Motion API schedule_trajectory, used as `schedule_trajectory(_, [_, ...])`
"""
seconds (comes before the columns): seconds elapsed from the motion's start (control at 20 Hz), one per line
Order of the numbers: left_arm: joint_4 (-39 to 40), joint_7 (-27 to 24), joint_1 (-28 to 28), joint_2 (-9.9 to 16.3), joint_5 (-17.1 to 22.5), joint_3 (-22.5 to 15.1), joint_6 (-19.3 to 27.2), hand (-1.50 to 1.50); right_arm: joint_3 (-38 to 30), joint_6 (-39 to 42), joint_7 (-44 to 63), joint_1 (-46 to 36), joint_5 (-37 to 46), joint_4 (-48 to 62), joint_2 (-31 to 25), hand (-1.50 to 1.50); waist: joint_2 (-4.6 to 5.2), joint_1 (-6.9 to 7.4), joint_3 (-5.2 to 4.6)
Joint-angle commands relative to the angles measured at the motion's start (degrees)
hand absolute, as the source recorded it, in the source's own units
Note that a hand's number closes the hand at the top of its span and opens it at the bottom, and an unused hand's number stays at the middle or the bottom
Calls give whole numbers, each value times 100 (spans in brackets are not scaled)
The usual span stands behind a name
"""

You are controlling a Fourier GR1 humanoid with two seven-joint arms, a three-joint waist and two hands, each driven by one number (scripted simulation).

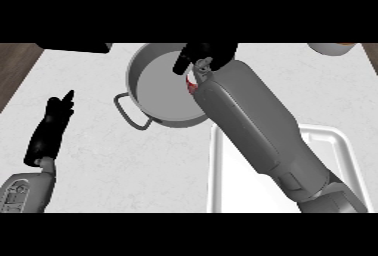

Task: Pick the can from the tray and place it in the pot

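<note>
The right hand (203,54), at upper centre of the frame, hangs over the pot (151,87), fingers curled around the can (192,86), of which only a red sliver shows beside the wrist. The grey forearm hides most of the can and part of the white tray (347,150) at lower right. At left, the left hand (52,125) rests open, fingers straight and pointing upward. A pale object (332,47) is cut off at the upper right.
</note>
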Motion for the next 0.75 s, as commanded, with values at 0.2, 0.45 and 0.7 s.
schedule_trajectory(0.2, [113, -83, -24, 42, 35, 17, -106, 0, -164, -2739, 5, -72, -379, 340, 48, -150, 7, 45, 3])
schedule_trajectory(0.45, [95, 49, 96, 89, 88, 158, -76, 0, -233, -4059, -103, 130, -86, 265, 48, -150, -89, -231, 8])
schedule_trajectory(0.7, [12, 22, 186, 211, 104, 321, -49, 0, -86, -4887, 206, 382, 431, 208, 48, -150, -132, -400, 7])
